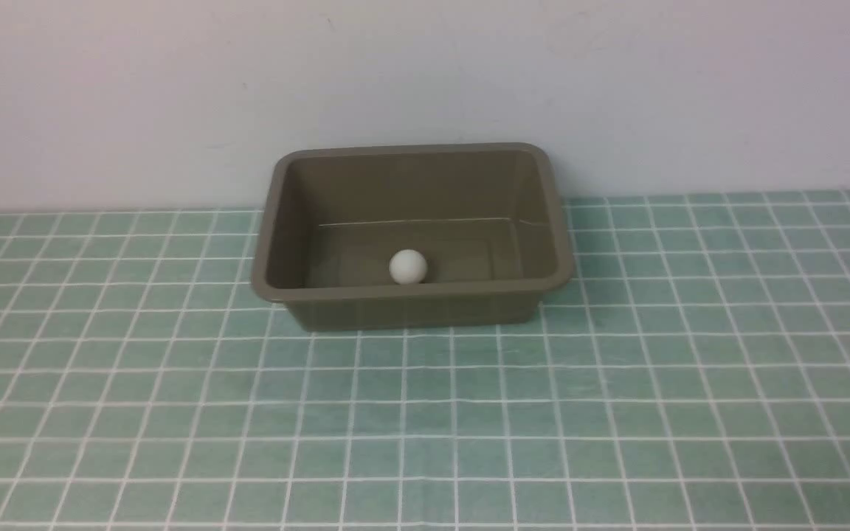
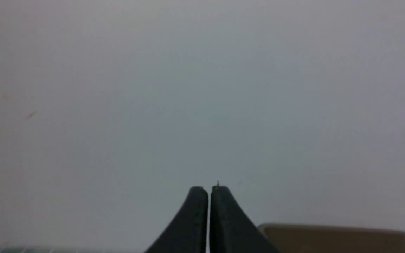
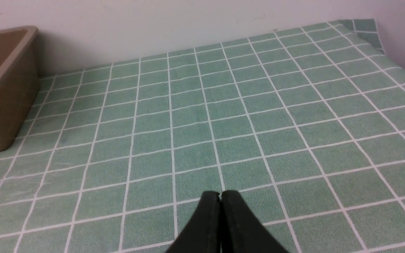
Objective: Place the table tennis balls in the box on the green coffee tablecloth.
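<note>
The white table tennis ball (image 1: 407, 266) lies inside the olive-brown box (image 1: 288, 299), on its floor near the front wall. The box stands on the green checked tablecloth (image 1: 425, 413) against the back wall. Neither arm shows in the front view. My left gripper (image 2: 209, 189) is shut and empty, facing the wall, with the box's rim (image 2: 339, 233) beside it. My right gripper (image 3: 220, 195) is shut and empty, low over the tablecloth (image 3: 223, 116), well away from the box (image 3: 2, 88).
A plain pale wall (image 1: 425, 81) rises right behind the box. In the right wrist view the cloth's far corner (image 3: 364, 30) ends at the wall.
</note>
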### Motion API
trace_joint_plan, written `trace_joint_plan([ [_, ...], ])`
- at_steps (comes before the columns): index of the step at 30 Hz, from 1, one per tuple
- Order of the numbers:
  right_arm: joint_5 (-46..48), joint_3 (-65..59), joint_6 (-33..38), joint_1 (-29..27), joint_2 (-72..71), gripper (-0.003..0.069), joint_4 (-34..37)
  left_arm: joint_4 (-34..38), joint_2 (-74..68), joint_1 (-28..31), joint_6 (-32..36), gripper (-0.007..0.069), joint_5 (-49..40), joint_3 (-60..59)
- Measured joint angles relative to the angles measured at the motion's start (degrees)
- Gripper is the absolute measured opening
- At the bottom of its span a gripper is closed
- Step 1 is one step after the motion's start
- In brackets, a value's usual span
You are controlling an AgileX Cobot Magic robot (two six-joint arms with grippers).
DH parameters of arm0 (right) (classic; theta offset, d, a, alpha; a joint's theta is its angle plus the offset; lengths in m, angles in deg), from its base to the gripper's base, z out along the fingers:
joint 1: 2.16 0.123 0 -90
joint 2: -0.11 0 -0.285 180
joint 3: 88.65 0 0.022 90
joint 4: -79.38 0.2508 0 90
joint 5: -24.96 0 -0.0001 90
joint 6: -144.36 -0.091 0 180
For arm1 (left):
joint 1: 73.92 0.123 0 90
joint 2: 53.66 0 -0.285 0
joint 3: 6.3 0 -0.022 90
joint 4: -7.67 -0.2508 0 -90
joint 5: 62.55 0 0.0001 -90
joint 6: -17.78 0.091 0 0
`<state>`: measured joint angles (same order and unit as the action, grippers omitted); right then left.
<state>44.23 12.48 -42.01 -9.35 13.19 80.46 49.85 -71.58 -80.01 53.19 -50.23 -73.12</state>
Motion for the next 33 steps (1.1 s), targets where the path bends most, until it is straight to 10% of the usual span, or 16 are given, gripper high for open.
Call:
trace_joint_plan([
  [7,0.0,0.0,0.0,0.0,0.0,-0.001,0.0,10.2,6.0,9.5,4.2,-0.0004,-2.7,-10.5],
  [21,0.0,0.0,0.0,0.0,0.0,-0.001,0.1,10.3,10.8,9.9,12.9,-0.0004,-2.0,-12.0],
  [33,0.0,0.0,0.0,0.0,0.0,-0.001,0.1,-28.2,10.8,9.9,-16.8,-0.0004,-21.5,-12.0],
])
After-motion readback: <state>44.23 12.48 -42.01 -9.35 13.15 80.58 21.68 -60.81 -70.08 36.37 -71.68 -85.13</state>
